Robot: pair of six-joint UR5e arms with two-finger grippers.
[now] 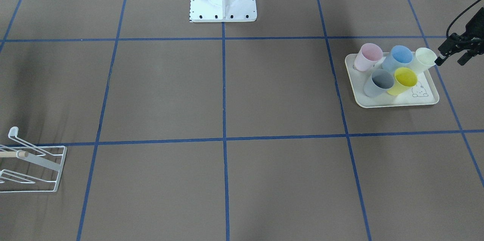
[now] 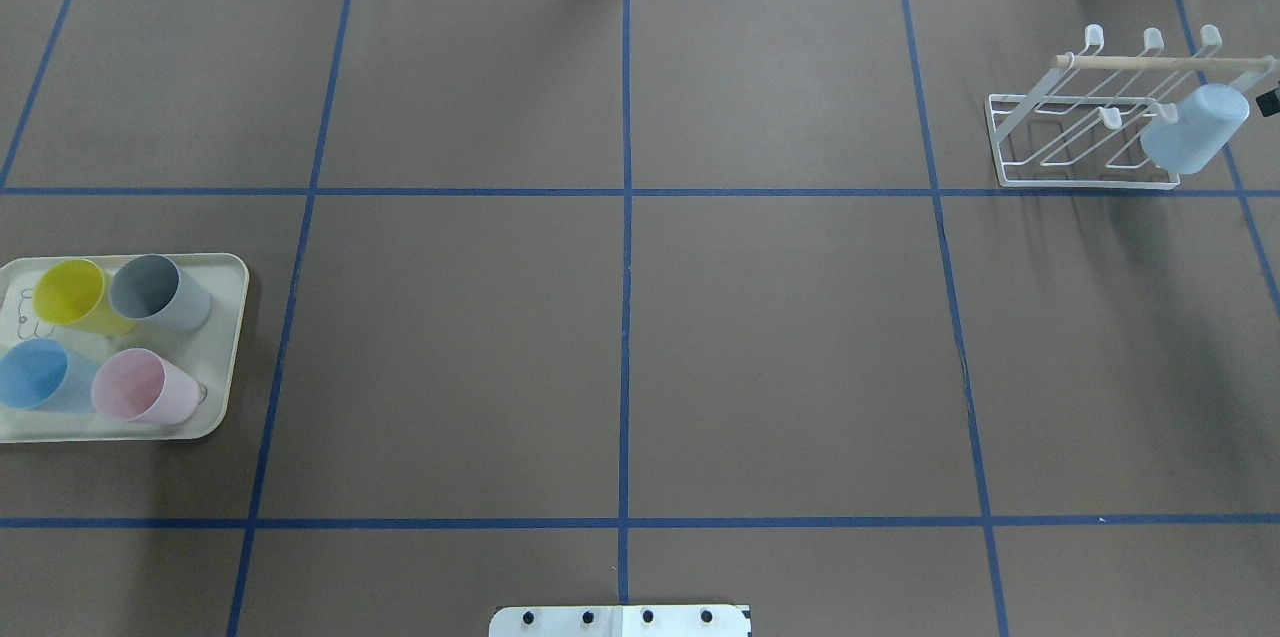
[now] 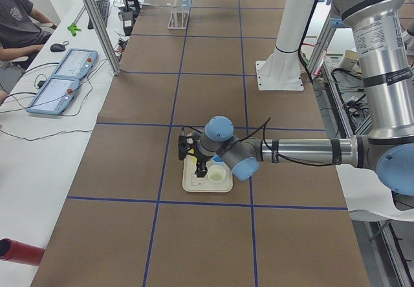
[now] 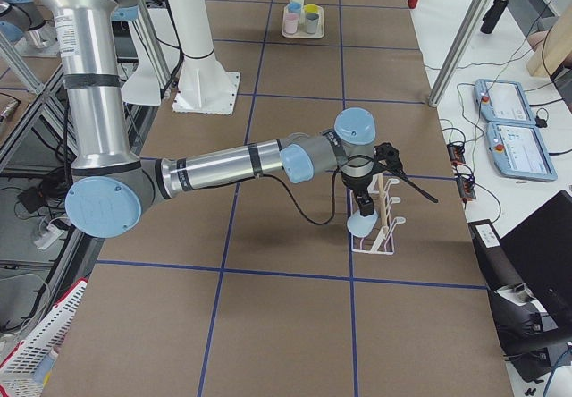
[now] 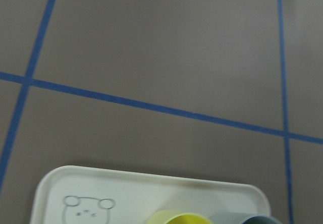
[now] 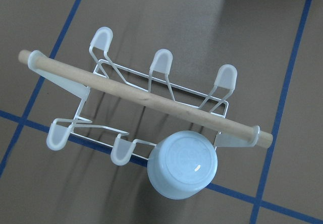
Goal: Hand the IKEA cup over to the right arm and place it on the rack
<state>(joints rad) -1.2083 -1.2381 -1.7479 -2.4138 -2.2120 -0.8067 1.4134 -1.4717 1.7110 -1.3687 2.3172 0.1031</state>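
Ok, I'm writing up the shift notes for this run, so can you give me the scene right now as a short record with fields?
tray: cream tray, on the robot's left side of the table
on tray: pink cup, blue cup, cream cup, grey cup, yellow cup
rack: white wire rack, on the robot's right side
on rack: pale blue cup, upside down on a prong
left gripper: beside the cream cup, looks open
right gripper: above the rack; it is open

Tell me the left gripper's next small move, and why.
Probably ease the left gripper over the pale cup's rim and close: it hangs open beside that cup at the tray edge, while a blue cup already sits on the rack.
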